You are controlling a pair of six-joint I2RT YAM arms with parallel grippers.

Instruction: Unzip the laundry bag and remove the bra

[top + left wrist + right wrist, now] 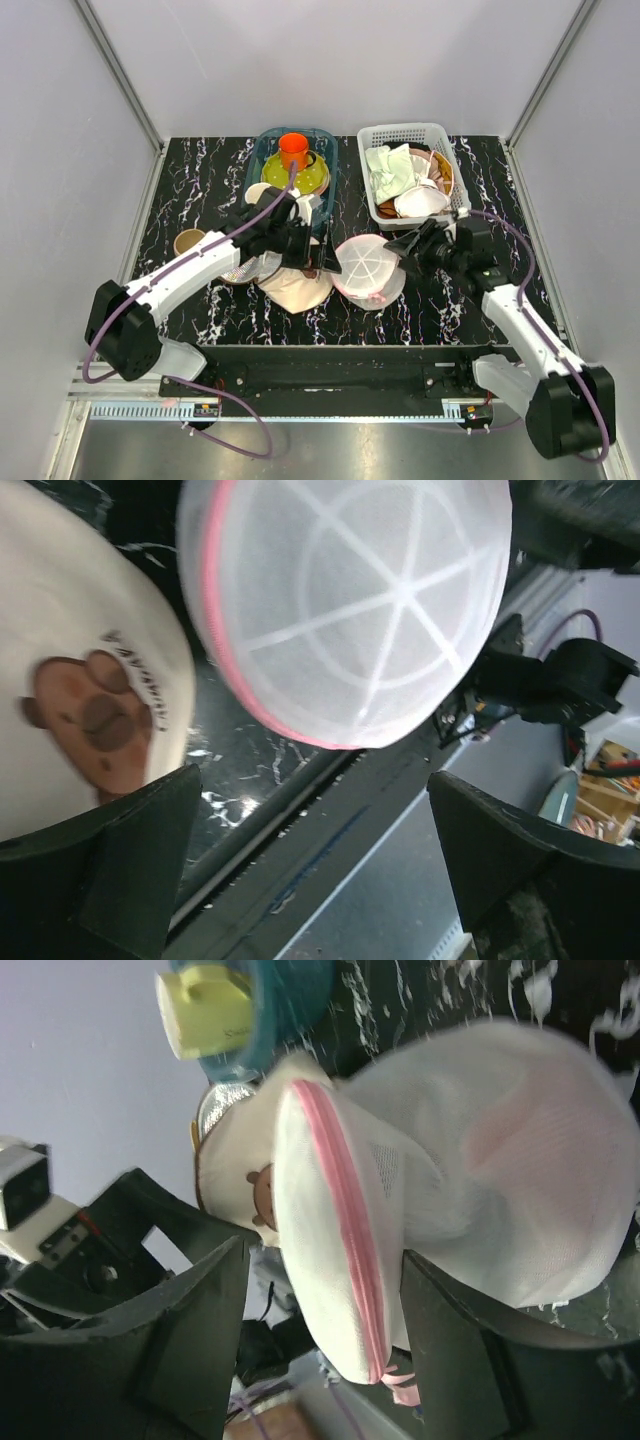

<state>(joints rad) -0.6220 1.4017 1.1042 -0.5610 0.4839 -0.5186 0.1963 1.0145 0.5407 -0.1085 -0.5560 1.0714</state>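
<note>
Round white-mesh laundry bag (366,262) with a pink rim and white spoke ribs lies by the middle of the near edge of the black marbled surface (200,180), domed side up, its zip apparently shut all the way round. Soft light-pink bra (505,1135) shows as a blush through the mesh, so it is inside and not yet removed. My right claw (322,1260) has its two fingers parted on either side of the pink zip rim (340,1210), clamping nothing that I can see. It is placed there, I judge, because the small pink pull tab (403,1388) hangs at that end of the rim. My left claw (312,790) hovers spread wide and empty over the gap between the bag and a beige pouch (80,680) with a brown bear mark, which sits just beside the bag toward the left edge. From there, I judge, it is well placed to pin the bag while the zip is drawn.
</note>
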